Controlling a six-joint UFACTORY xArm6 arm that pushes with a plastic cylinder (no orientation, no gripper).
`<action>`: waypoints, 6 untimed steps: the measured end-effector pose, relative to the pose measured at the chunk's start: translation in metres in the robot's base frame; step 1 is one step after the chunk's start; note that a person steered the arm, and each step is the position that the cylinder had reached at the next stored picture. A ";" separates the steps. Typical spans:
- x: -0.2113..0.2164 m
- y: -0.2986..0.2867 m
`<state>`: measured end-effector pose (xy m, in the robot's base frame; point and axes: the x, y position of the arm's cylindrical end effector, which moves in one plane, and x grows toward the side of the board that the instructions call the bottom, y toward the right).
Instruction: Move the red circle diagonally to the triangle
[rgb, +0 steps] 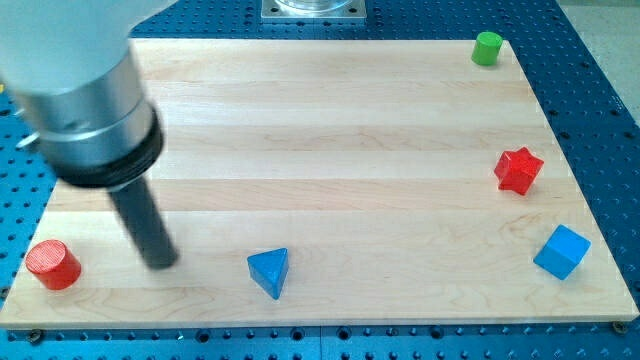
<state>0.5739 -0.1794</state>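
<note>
- My tip, the lower end of the dark rod, rests on the wooden surface near the view's bottom left; the rod rises up and leftward into a large grey cylinder with a black collar that fills the view's top-left corner.
- This tool is a plain rod with no parts that spread or press together, and it pinches nothing; my tip touches no block.
- The red circle, a short red cylinder, stands upright to the view's left of my tip, near it but apart, close to the surface's bottom-left corner.
- The blue triangle sits to the view's right of my tip, also apart from it, near the bottom edge; my tip lies between the red circle and this triangle, roughly level with both.
- Well away on the view's right, a blue cube sits near the bottom-right corner.
- Above that cube, a red star lies near the right edge.
- A green cylinder stands at the top-right corner of the surface.
- Around the surface runs a blue perforated base, and a metal mounting plate shows at the view's top centre.
</note>
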 end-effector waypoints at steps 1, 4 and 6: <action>0.043 -0.025; 0.041 -0.072; -0.023 -0.084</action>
